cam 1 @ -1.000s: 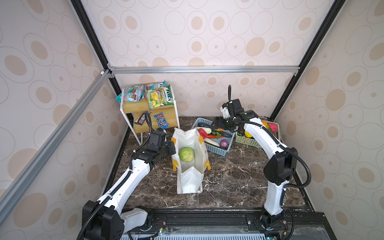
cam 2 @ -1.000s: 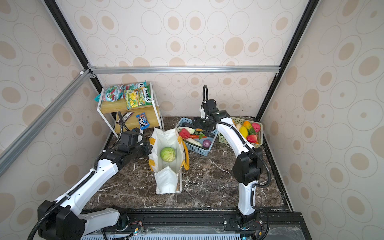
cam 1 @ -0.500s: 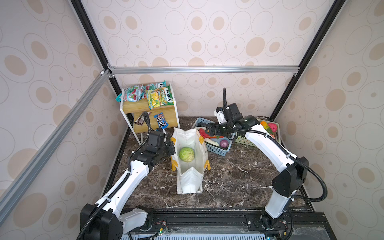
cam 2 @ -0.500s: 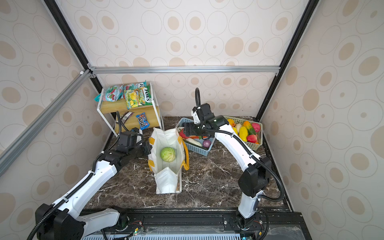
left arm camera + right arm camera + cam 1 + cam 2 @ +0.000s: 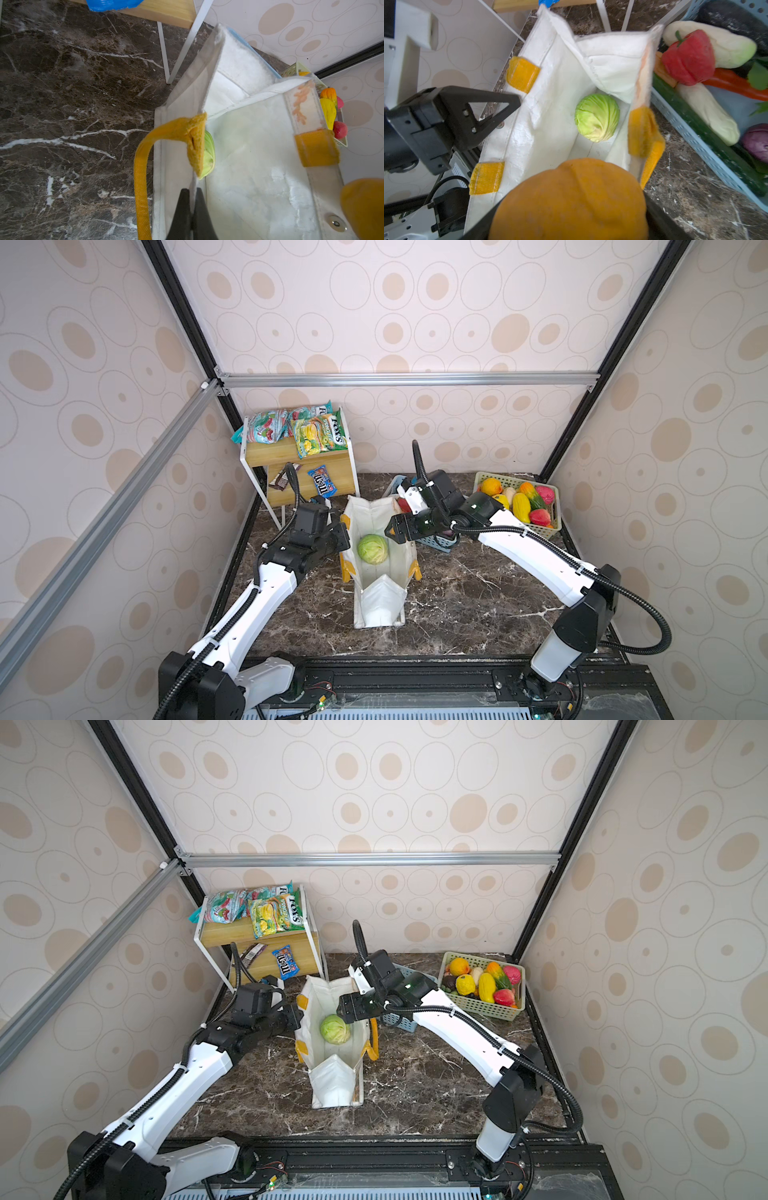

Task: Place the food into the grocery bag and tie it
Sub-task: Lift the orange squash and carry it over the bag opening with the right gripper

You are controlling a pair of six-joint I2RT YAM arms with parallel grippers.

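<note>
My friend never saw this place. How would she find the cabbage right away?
Find the white grocery bag with yellow handles, standing open in the middle of the dark marble table. Look down inside: the cabbage lies on its floor. It is the only round, pale green, leafy ball, and nothing else lies in the bag.

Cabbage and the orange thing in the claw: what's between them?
Only the grocery bag's bare white lining, between cabbage and orange round toy, in the right wrist view.
</note>
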